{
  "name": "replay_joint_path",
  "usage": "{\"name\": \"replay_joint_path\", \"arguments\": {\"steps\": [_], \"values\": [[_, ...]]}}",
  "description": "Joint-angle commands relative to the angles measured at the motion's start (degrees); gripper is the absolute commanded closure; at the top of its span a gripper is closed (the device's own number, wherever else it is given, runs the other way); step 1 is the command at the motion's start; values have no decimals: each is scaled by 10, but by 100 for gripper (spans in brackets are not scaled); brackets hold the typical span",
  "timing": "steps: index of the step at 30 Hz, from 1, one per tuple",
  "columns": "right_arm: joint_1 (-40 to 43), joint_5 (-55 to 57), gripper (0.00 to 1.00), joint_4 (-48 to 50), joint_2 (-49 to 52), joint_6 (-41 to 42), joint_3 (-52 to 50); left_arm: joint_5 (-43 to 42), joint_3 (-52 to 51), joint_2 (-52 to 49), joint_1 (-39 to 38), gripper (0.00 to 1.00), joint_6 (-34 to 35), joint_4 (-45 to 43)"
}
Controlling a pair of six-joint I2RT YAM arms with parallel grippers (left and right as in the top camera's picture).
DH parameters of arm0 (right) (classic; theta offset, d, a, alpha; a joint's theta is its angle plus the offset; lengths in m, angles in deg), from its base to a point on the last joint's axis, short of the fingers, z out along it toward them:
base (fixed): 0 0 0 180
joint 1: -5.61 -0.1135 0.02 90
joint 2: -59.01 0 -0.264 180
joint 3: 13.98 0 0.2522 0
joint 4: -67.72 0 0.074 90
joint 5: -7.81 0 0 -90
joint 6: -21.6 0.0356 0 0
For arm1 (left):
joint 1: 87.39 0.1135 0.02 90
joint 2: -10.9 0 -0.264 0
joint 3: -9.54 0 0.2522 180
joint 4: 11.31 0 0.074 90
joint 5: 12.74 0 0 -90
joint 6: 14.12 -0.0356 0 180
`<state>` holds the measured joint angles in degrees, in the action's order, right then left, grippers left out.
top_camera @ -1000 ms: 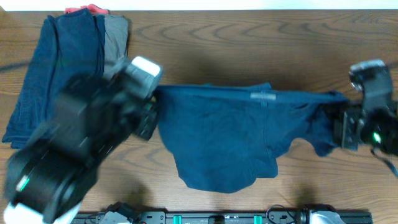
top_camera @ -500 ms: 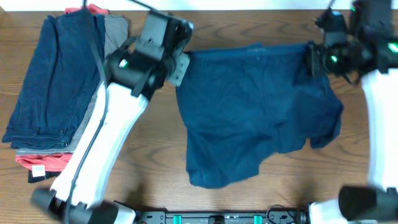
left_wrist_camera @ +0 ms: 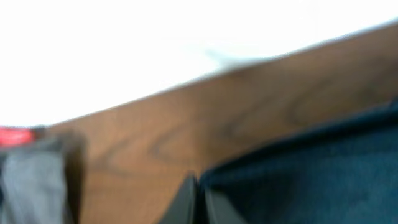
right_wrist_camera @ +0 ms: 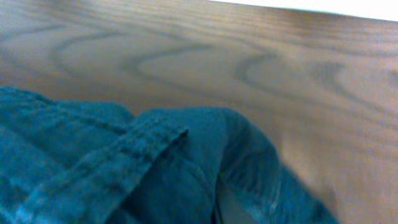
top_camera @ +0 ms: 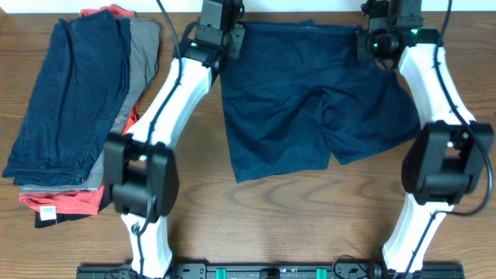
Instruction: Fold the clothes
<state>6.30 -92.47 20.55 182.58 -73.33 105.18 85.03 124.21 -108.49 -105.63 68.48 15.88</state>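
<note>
Dark navy blue shorts are held spread over the wooden table, waistband at the far edge, legs toward the front. My left gripper is shut on the left waistband corner; the left wrist view shows its closed fingers against the navy cloth. My right gripper is starting to open at the right waistband corner; the right wrist view shows the cloth with a belt loop bunched over its fingers.
A stack of folded clothes lies at the far left: navy on top, grey, orange-red and black beneath. The table's far edge runs just behind both grippers. A rail lines the front edge.
Both arms have swung from the table's middle to its far edge, carrying the shorts by the waistband. The shorts are now held spread above the table with the legs trailing toward the front.
</note>
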Motion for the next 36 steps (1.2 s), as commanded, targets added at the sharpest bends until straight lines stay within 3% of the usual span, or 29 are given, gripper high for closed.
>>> {"name": "replay_joint_path", "arguments": {"steps": [1, 3, 4, 6, 7, 11, 14, 19, 27, 36], "values": [[0, 19, 86, 42, 38, 1, 2, 23, 7, -41, 8, 89, 6, -46], [-3, 19, 75, 80, 62, 2, 2, 23, 7, -64, 8, 66, 6, -80], [-4, 19, 64, 104, 74, 1, 2, 23, 7, -74, 8, 52, 6, -97], [-5, 19, 1, 149, 95, 2, 2, 23, 7, -90, 8, 6, 6, -129], [-5, 19, 1, 166, 103, 2, 2, 23, 7, -95, 9, 2, 6, -141], [-3, 25, 1, 186, 101, 23, 3, 23, 7, -86, 11, 2, 7, -151], [5, 15, 1, 151, 62, 49, 3, 23, 7, -50, 11, 2, 7, -92], [9, -9, 1, 15, -14, 49, 3, 4, 7, 19, 8, 2, 20, 111], [4, -9, 1, -215, -71, 49, 2, -131, -21, 34, 8, 2, 54, 424], [3, -11, 1, -268, -63, 49, 2, -134, -156, 34, 9, 2, 53, 440]]}}
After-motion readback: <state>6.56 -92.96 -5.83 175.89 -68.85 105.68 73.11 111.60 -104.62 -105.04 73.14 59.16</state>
